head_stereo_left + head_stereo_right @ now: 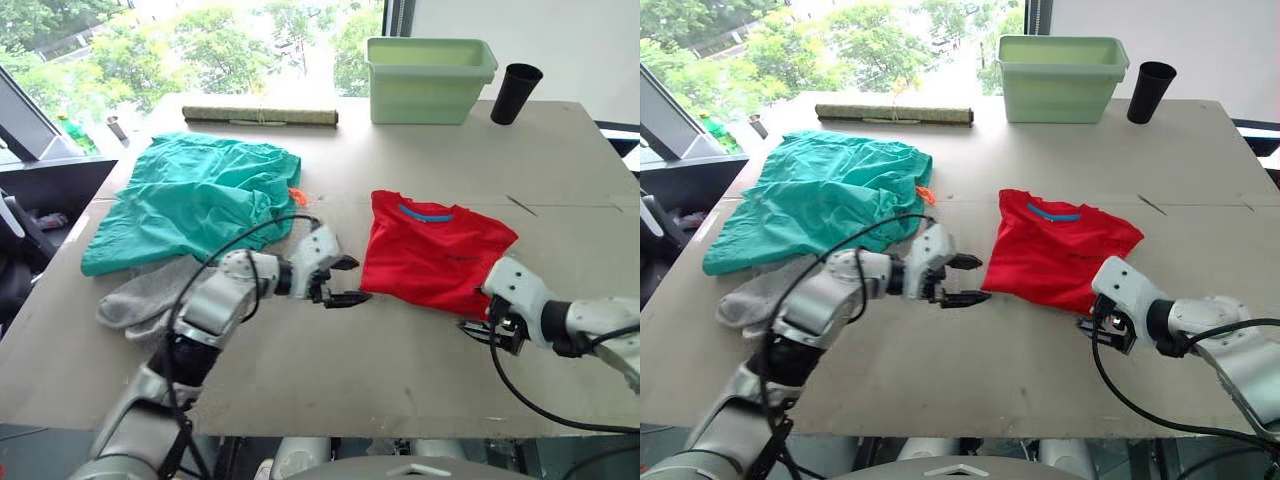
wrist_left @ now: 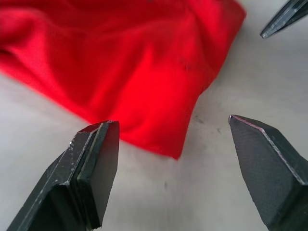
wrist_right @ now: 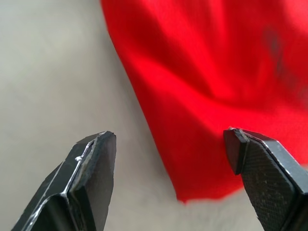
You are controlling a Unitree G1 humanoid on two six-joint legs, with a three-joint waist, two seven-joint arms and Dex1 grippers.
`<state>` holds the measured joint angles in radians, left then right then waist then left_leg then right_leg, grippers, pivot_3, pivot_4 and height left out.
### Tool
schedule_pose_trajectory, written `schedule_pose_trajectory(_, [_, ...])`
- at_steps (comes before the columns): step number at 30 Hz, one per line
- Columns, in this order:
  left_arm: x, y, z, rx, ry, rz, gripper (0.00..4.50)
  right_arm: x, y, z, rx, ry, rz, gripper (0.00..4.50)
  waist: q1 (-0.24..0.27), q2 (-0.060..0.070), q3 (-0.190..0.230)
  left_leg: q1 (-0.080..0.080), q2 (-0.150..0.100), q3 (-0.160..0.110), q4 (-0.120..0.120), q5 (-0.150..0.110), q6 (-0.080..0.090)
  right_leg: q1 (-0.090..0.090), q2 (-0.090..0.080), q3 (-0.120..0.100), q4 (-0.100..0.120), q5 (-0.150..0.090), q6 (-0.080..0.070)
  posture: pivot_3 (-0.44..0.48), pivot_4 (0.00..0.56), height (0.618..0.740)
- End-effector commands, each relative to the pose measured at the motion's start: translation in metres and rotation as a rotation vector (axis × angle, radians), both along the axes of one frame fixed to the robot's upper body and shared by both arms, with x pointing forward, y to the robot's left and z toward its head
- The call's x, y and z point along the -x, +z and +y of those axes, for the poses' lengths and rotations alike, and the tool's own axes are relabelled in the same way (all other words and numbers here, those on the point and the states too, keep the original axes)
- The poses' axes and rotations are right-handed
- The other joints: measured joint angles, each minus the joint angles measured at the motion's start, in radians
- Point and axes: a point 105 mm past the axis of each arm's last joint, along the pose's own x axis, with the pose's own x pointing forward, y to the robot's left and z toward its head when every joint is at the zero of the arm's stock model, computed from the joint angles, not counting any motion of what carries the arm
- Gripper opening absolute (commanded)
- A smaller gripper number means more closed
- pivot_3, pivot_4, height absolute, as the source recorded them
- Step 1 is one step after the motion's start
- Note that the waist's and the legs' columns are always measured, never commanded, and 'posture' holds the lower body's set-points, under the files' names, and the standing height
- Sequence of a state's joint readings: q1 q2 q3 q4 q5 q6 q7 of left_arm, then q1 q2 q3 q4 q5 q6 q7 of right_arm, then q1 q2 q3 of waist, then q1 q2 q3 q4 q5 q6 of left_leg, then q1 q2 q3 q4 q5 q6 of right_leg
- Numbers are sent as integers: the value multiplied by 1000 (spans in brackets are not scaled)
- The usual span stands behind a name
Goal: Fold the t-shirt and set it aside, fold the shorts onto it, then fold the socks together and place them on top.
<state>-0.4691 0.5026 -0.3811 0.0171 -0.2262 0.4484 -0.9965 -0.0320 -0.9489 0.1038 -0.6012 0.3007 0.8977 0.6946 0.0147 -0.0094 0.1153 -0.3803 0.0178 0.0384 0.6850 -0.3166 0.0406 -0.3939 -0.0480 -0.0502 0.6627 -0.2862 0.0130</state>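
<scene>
Left tool (image 1: 345,281) spread at t-shirt's (image 1: 437,252) left edge, centre frame; right tool (image 3: 168,159) spread at its lower right corner. Blue neckband visible. Shorts (image 1: 190,198) overlap socks (image 1: 145,296), left. Green bin (image 1: 428,78), black cup (image 1: 515,93), rolled mat (image 1: 260,116) along table's (image 1: 400,370) top edge.

Head stereo pair looks down over grey tabletop (image 1: 400,380); both wrist cams close, facing bright red thin-fabric t-shirt (image 2: 144,72), shared.
</scene>
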Motion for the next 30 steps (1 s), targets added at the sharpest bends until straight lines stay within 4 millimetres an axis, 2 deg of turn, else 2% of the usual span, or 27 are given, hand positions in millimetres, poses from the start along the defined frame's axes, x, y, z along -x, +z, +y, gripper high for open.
schedule_pose_trajectory(1, [0, -15, -6, -71, -22, -35, 3038, -10, -5, -11, 117, 28, -29, 2937, -2, -1, 0, 1, 0, -1, 0, 0, 0, 0, 1, 1, 0, 0, 0, 0, 150, 740])
schedule_pose_trajectory(2, [5, -19, -7, -68, -35, -10, 2437, -14, -5, -11, 115, 28, -29, 2328, -3, -1, 0, 2, 0, -3, 0, 0, 0, 1, 2, 3, 0, 0, 0, 0, 150, 740])
schedule_pose_trajectory(3, [12, -21, -8, -67, -49, 17, 2026, -19, -3, -11, 120, 32, -39, 1853, -4, -1, -1, 3, 0, -3, 0, 0, 0, 1, 2, 3, 0, 0, 0, 0, 150, 740])
schedule_pose_trajectory(6, [34, -15, -4, -38, -58, 136, 627, -29, 4, -15, 147, 62, -59, 499, -3, -1, -1, 3, 0, -3, 0, 0, 0, 1, 2, 4, 0, 0, 0, 0, 150, 740])
schedule_pose_trajectory(7, [40, -13, -2, -36, -58, 160, 25, -30, 6, -17, 157, 73, -62, 0, -3, -1, 0, 3, 0, -4, 1, 0, 0, 1, 2, 4, 0, 0, 0, 0, 150, 740])
schedule_pose_trajectory(10, [53, -3, 0, -3, -27, 195, 25, -23, 10, -21, 166, 116, -24, 0, 1, 0, 0, 2, 0, -4, 1, 0, 0, 1, 1, 4, 0, 0, 0, 0, 150, 740])
schedule_pose_trajectory(13, [53, 9, 4, 69, 29, 174, 25, -10, 17, -19, 113, 133, 17, 0, 4, -1, 1, 1, 0, -5, 1, 0, 0, 1, 0, 3, -1, 0, 0, 0, 150, 740])
schedule_pose_trajectory(14, [53, 12, 6, 91, 45, 178, 0, -3, 18, -19, 105, 138, 33, 731, 3, -1, 1, 0, 0, -6, 1, 0, 0, 1, 0, 2, -1, 0, 0, 0, 150, 740])
schedule_pose_trajectory(16, [57, 23, 10, 157, 49, 185, 741, 6, 25, -21, 56, 99, 31, 1375, 3, -1, 2, 0, 0, -6, 1, 0, 0, 1, 0, 2, 0, 0, 0, 0, 150, 740])
schedule_pose_trajectory(17, [60, 30, 13, 207, 56, 196, 950, 8, 31, -21, 13, 62, 21, 1884, 2, -1, 2, 0, 0, -6, 0, 0, 0, 1, -1, 2, 0, 0, 0, 0, 150, 740])
schedule_pose_trajectory(18, [61, 38, 16, 256, 77, 190, 1348, 10, 39, -21, -37, 33, 5, 2239, 1, -1, 2, 0, 0, -6, 0, 0, 0, 1, -1, 2, -1, 0, 0, 0, 150, 740])
schedule_pose_trajectory(20, [63, 47, 23, 322, 109, 194, 2192, 10, 55, -17, -147, -10, -27, 2271, -2, -1, 2, 1, 1, -6, 0, 0, 0, 1, -1, 2, 0, 0, 0, 0, 150, 740])
schedule_pose_trajectory(21, [65, 49, 26, 340, 117, 208, 2192, 9, 62, -14, -211, -25, -28, 2271, -2, -1, 2, 1, 1, -6, 0, 0, 0, 1, -1, 2, 0, 0, 0, 0, 150, 740])
schedule_pose_trajectory(22, [65, 52, 29, 356, 128, 227, 2192, 6, 70, -8, -275, -21, -45, 2271, -3, -1, 2, 2, 1, -7, 0, 0, 0, 1, -1, 2, 0, 0, 0, 0, 150, 740])
schedule_pose_trajectory(24, [54, 63, 27, 418, 154, 238, 2192, -28, 78, -5, -362, -121, -127, 2271, -3, -3, 4, 3, 1, -7, 0, 0, 0, 2, 0, 2, 1, 1, 0, 0, 150, 740])
schedule_pose_trajectory(26, [34, 63, 16, 414, 190, 214, 2192, -69, 73, -9, -374, -275, -183, 2271, -1, -4, 6, 4, 0, -8, 0, 0, 0, 3, 0, 2, 1, 1, 0, 0, 150, 740])
schedule_pose_trajectory(28, [15, 56, 2, 375, 231, 174, 2192, -94, 65, -9, -379, -374, -185, 2271, 7, -4, 6, 4, -3, -10, 1, 0, 0, 4, 0, 2, 1, 2, 1, 0, 150, 740])
schedule_pose_trajectory(30, [-7, 49, -13, 372, 302, 147, 2321, -112, 53, -2, -384, -412, -147, 1426, 11, -4, 6, 2, -7, -12, 1, 0, 0, 3, -2, 1, 1, 2, 1, 0, 150, 740])
